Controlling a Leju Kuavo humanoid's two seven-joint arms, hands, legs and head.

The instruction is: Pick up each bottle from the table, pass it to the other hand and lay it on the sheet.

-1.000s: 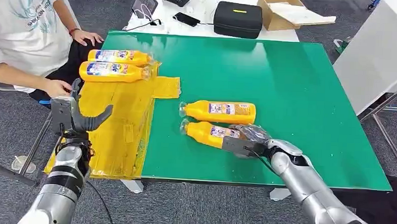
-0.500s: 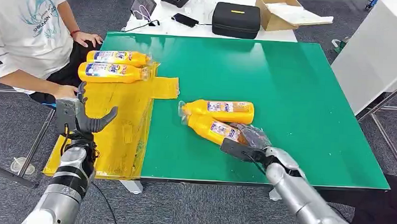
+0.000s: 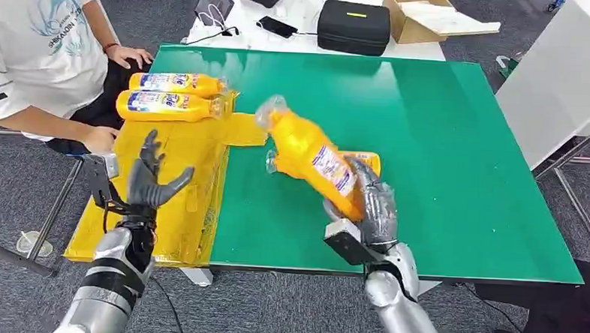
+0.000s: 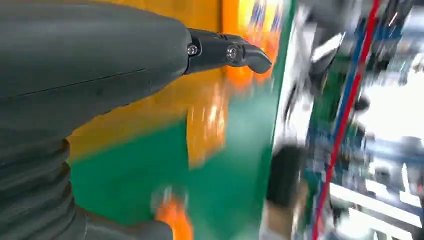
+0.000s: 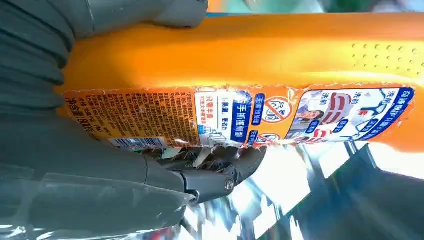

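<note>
I see the right hand has lifted its orange bottle off the green worktop since half a second ago, fingers wrapped round its base, cap tilted up toward the yellow sheet. My left hand hovers there, fingers spread, holding nothing.

One orange bottle with a clear cap and a blue-and-white label is tilting in the air above the green surface, base down, its cap leaning toward the yellow sheet. A second bottle is lying on its side on the surface just behind it, mostly hidden. Two more bottles are lying side by side at the sheet's far end, caps pointing toward the green.
</note>
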